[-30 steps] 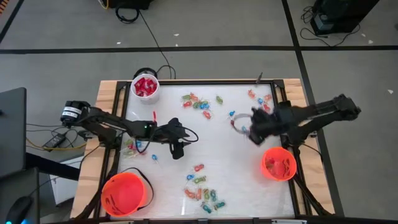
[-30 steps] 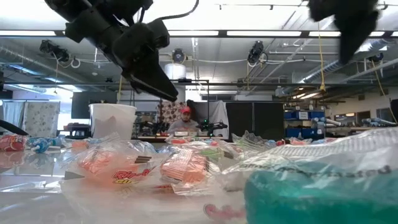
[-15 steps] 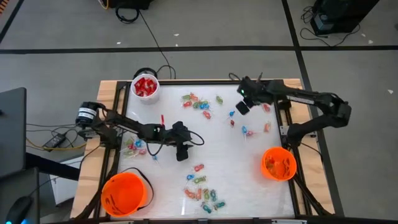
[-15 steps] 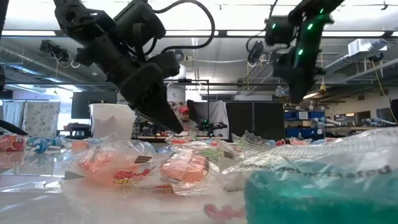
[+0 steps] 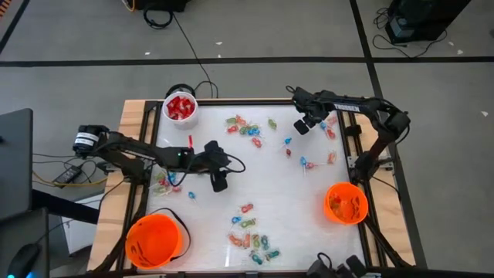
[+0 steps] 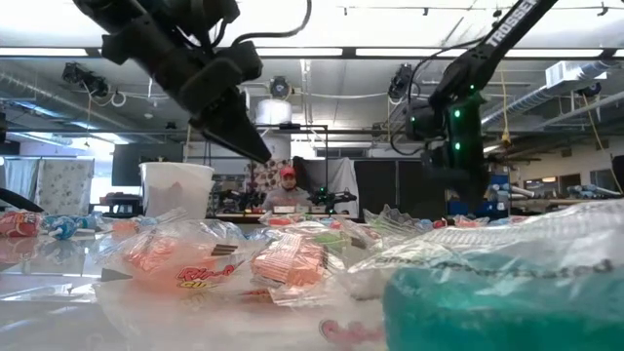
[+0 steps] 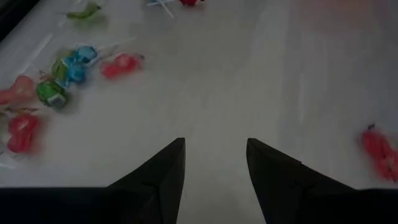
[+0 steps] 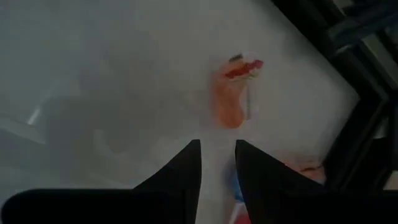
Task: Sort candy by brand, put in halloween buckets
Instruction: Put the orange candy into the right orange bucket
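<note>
From above, candy [image 5: 248, 239] lies scattered on the bench [image 5: 278, 193]; two orange buckets [image 5: 157, 240] stand at the near corners and a white one [image 5: 181, 107] of red packets at the far left. The left gripper [image 5: 218, 184] hovers mid-bench, the right gripper [image 5: 302, 126] near the far edge. At bench height, wrapped candy fills the foreground. In the left wrist view, the fingers [image 7: 171, 168] are parted, empty. In the right wrist view, the fingers [image 8: 189, 163] stand slightly apart and empty, beside an orange sweet [image 8: 229, 106].

A large industrial lab or workshop is shown: exposed ceiling ducts [image 6: 322, 93], strip lights [image 6: 409, 52], taped concrete floor [image 5: 255, 58], and a person [image 6: 288, 187] seated among equipment.
</note>
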